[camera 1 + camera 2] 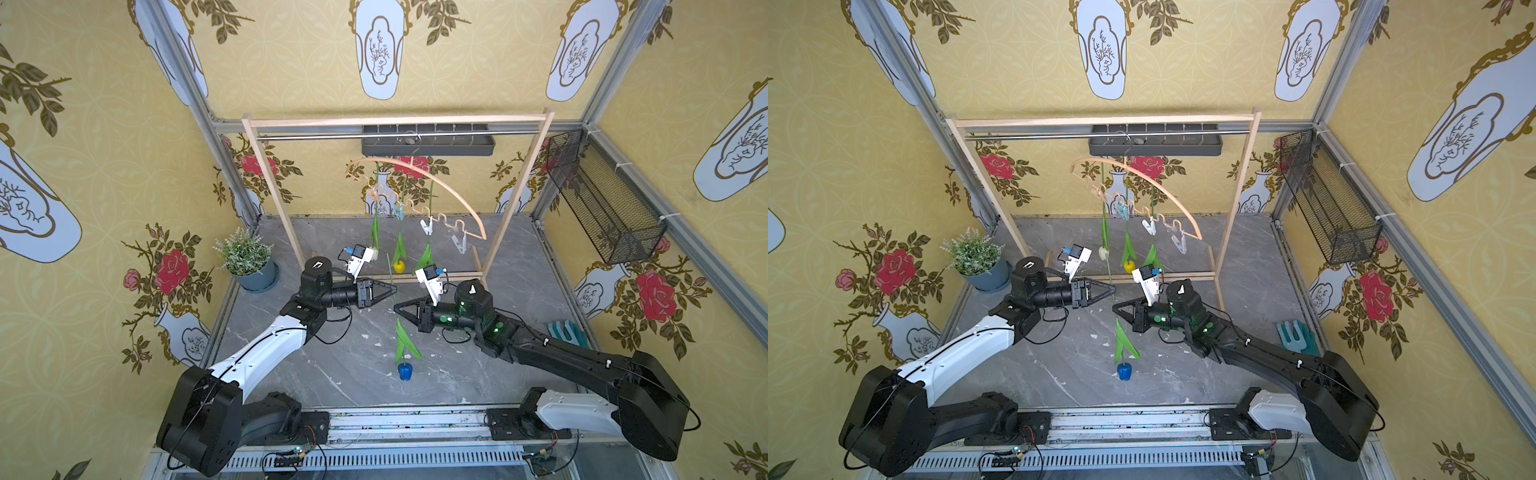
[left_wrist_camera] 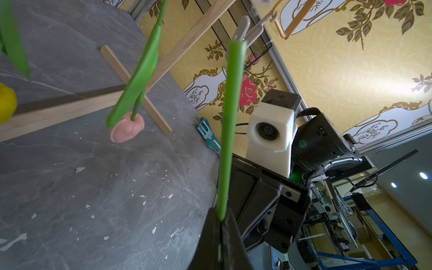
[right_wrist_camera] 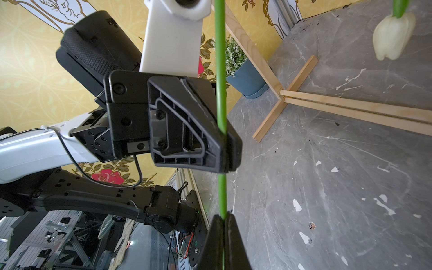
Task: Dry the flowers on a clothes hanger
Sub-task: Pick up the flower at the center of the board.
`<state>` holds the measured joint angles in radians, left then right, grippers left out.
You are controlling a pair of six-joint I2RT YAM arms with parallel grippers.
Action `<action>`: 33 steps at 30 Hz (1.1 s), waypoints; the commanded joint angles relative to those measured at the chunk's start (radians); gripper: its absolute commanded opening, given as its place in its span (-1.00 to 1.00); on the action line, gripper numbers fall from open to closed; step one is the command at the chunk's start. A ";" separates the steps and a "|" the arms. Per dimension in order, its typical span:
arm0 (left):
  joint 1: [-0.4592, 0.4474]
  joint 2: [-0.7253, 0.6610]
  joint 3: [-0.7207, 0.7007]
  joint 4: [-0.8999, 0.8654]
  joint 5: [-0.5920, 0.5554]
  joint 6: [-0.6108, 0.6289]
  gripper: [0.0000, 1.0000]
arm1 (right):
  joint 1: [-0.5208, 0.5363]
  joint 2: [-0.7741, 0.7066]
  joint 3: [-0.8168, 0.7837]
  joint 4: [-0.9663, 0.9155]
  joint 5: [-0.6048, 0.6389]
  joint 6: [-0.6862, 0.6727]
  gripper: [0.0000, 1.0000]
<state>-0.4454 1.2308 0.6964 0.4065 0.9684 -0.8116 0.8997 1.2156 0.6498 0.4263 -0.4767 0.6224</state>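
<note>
The clothes hanger (image 1: 440, 179) (image 1: 1163, 187) hangs by its hook from the rack's rail. White (image 1: 1104, 252), yellow (image 1: 399, 266) and pink (image 2: 127, 129) flowers hang head down from its pegs. One white peg (image 1: 459, 243) near its right end holds nothing. A blue flower (image 1: 405, 371) (image 1: 1124, 371) hangs head down in front, its stem (image 2: 230, 117) (image 3: 221, 70) upright. My left gripper (image 1: 392, 289) (image 2: 221, 224) is shut on the stem. Just below it, my right gripper (image 1: 397, 308) (image 3: 223, 219) is also shut on the stem. The stem's upper end sits well to the left of that peg (image 2: 243, 30).
The wooden rack frame (image 1: 399, 121) stands at the back, its foot bar on the grey table. A potted plant (image 1: 249, 262) stands back left. A black wire basket (image 1: 602, 199) hangs on the right wall, above a teal tool (image 1: 567, 332).
</note>
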 commanded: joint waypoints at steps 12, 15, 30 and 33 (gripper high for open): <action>0.034 -0.055 0.035 -0.052 -0.108 0.027 -0.29 | 0.068 -0.004 0.031 -0.102 0.087 -0.072 -1.00; 0.034 -0.053 0.045 -0.051 -0.100 0.026 -0.26 | 0.073 -0.007 0.032 -0.105 0.095 -0.073 -1.00; -0.017 -0.010 0.018 -0.004 -0.046 -0.015 -0.48 | 0.072 -0.019 0.064 -0.116 0.156 -0.082 -1.00; -0.034 0.001 0.017 -0.003 -0.041 -0.018 -0.69 | 0.068 -0.027 0.065 -0.121 0.187 -0.078 -1.00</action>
<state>-0.4698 1.2213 0.7216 0.3637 0.9051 -0.8238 0.9699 1.1988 0.7074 0.2878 -0.3275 0.5491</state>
